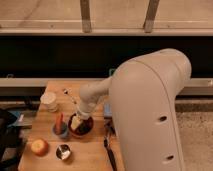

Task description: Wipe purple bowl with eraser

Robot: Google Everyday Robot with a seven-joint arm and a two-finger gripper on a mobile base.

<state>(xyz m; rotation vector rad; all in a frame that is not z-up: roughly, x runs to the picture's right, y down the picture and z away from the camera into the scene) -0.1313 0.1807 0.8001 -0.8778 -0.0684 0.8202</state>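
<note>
A red bowl [85,131] sits on the wooden table [90,155], left of centre, and looks dark with a reddish rim. My gripper [77,122] hangs at the end of the white arm [95,95] and reaches down into the bowl's left half, its pale tip over the inside. The eraser shows in the bowl, between the gripper's fingers.
A small blue bowl [61,131] holding an orange-red stick stands just left of the red bowl. A white cup [49,100] is at the back left, an orange fruit [40,146] and a metal cup [62,151] at the front. A black tool [110,150] lies right. The arm's bulk [150,115] hides the table's right side.
</note>
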